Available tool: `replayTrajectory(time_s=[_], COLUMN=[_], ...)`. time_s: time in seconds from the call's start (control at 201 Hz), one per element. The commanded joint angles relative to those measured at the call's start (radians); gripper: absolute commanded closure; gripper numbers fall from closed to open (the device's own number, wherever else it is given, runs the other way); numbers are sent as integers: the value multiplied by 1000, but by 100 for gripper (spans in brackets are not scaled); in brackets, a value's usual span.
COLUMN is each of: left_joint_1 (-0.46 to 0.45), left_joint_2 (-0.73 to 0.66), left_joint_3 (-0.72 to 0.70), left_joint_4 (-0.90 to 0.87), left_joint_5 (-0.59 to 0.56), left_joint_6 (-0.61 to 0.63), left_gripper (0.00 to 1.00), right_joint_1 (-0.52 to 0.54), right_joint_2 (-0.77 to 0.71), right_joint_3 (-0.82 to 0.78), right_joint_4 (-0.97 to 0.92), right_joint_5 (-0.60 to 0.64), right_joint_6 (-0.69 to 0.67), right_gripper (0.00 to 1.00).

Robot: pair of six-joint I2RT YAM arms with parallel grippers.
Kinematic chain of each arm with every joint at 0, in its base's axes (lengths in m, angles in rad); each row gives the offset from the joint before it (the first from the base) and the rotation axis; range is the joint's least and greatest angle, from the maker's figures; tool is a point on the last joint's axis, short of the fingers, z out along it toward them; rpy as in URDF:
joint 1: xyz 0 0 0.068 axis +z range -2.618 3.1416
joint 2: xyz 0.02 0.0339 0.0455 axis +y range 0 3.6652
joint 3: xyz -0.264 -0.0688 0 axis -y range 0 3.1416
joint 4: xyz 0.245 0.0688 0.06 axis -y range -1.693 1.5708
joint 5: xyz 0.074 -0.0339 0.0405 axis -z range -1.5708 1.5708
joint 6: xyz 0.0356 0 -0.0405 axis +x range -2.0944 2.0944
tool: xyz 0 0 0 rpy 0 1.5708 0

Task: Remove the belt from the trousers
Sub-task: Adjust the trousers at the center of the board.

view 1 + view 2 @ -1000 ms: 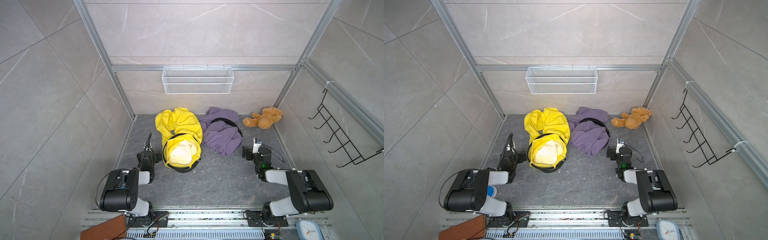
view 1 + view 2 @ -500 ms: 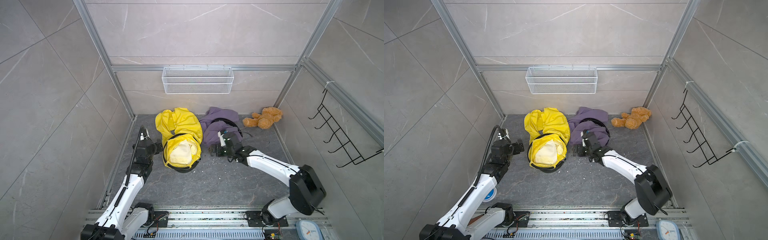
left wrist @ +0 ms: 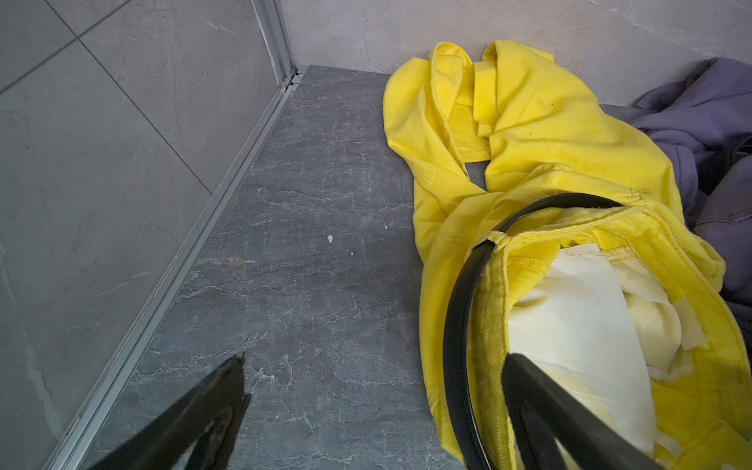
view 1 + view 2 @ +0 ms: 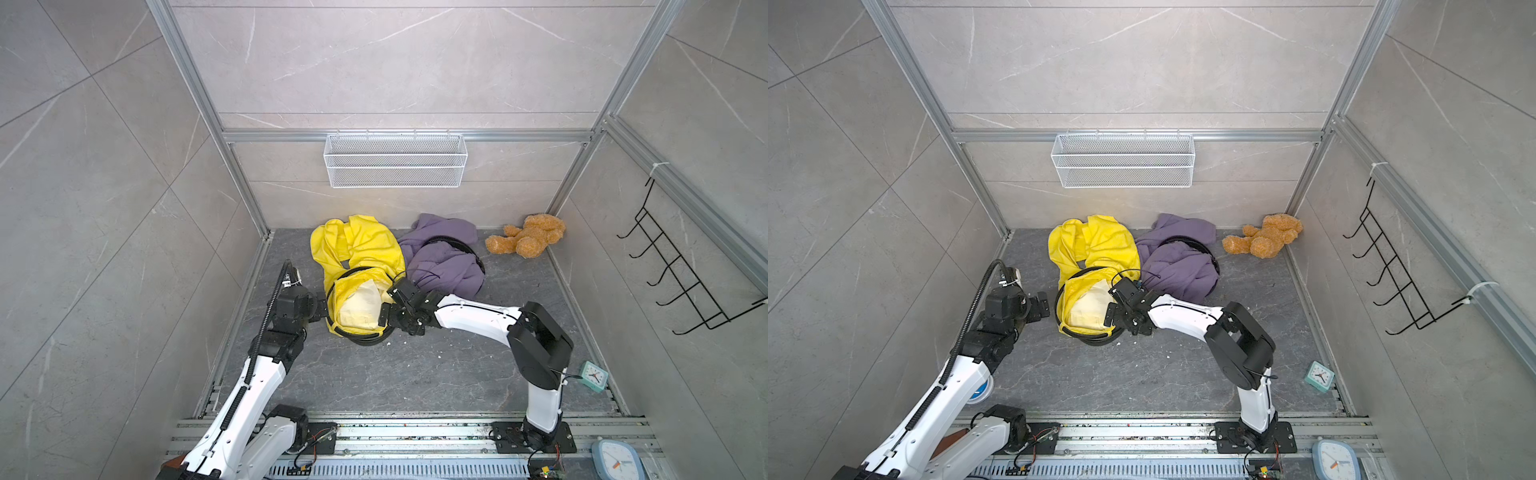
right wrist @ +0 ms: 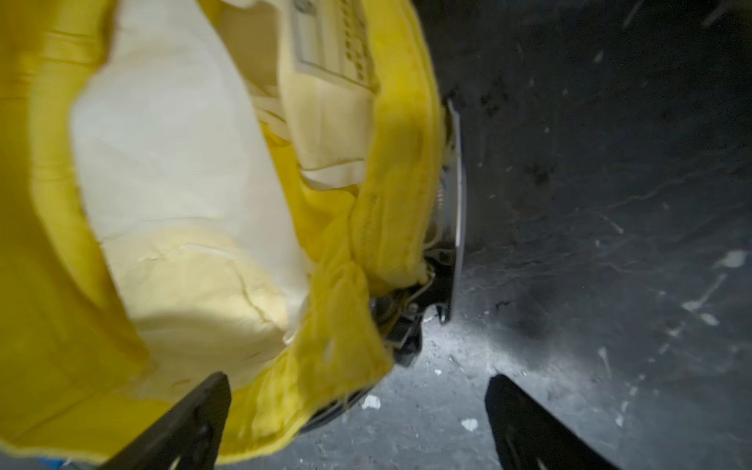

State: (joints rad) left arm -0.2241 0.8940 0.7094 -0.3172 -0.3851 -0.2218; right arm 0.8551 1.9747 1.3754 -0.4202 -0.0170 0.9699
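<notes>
The left gripper (image 4: 321,309) is well above the grey floor (image 4: 395,374), at the left side of the yellow trousers (image 4: 361,245), with its jaws spread wide and nothing in them. In the left wrist view one finger (image 3: 228,378) is over bare floor and the other is over the pale lining inside the waist. The left curve of the black belt (image 3: 455,325) and the waistband lie between them. Neither finger touches the cloth. The belt runs round the waistband and passes under a yellow belt loop (image 3: 498,238), which keeps it on the trousers.

In both top views the belt (image 4: 1096,337) rings the open waist, which faces the robot, while the legs lie crumpled toward the back wall. The right gripper (image 4: 386,305) is at the right side of that ring, also gaping and empty. In the right wrist view one finger (image 5: 195,411) is over yellow cloth and the other is over the floor. The silver buckle (image 5: 453,195) lies just ahead, roughly between the tips, partly covered by a fold of the waistband.

Just right of the trousers and touching them is a purple garment (image 4: 440,266) with a second black belt (image 4: 461,247). Further right, a brown teddy bear (image 4: 525,241) lies by the back corner, well apart. A white wire basket (image 4: 395,166) hangs on the back wall, a small teal clock (image 4: 593,376) stands near the right arm's elbow, and a black hook rack (image 4: 685,286) is on the right wall.
</notes>
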Motion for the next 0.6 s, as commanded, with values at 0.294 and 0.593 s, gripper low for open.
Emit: replayTrajectory(time_s=[0.294, 0.593], left_joint_1=[-15, -14], left_joint_2=[-18, -23], left_joint_3=[81, 193], left_joint_4=[-22, -59], left_joint_5=[-51, -124], left_joint_6=[-16, -6], left_gripper=[0, 0], right_joint_1=[-65, -93], right_joint_2=[19, -162], right_joint_3=[144, 648], right_joint_4=[-107, -203], right_joint_5=[151, 280], right_joint_6=[-129, -882], right_gripper=[98, 100])
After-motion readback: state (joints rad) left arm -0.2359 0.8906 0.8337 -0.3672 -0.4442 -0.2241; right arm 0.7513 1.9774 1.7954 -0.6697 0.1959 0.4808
